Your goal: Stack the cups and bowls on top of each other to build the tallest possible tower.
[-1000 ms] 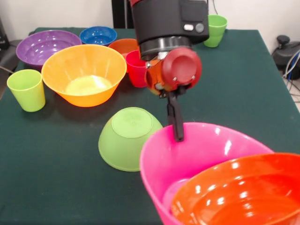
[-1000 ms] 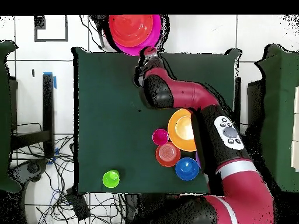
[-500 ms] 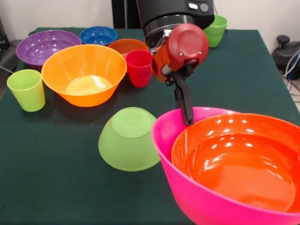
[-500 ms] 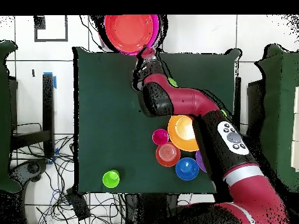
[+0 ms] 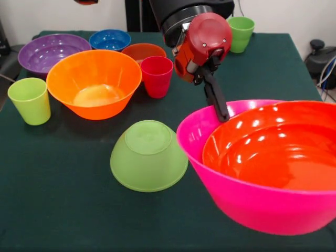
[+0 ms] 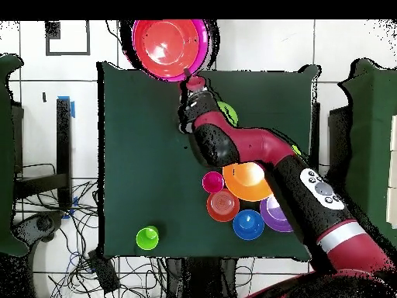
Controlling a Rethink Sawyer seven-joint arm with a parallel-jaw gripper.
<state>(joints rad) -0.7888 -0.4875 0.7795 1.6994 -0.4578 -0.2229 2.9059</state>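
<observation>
Two bowls are hanging off the gripper (image 5: 221, 111) right now: the big pink bowl (image 5: 247, 197) with the orange bowl (image 5: 273, 152) nested inside it, both lifted above the green table (image 5: 58, 205) and tilted toward the near side. The black fingers are clamping the pink bowl's rim at its far edge, so the gripper is closed on that bowl. In the overhead view the pink bowl (image 6: 198, 48) is sitting past the table's far edge, with the red arm (image 6: 256, 151) reaching across to it. Next in size, the yellow-orange bowl (image 5: 94, 84) is standing upright on the table, and the purple bowl (image 5: 50, 52) is sitting behind it near the corner. The lime green bowl (image 5: 148, 155) is lying rim-down on the cloth just beside the pink one; I cannot tell whether they are touching. The small dark orange bowl (image 5: 140, 51) and the small blue bowl (image 5: 110, 39) are sitting at the back. The red-pink cup (image 5: 156, 76) is standing upright just beside the yellow-orange bowl. One light green cup (image 5: 30, 101) is standing on the other side of that bowl, and the other green cup (image 5: 241, 33) is standing far back, behind the arm.
</observation>
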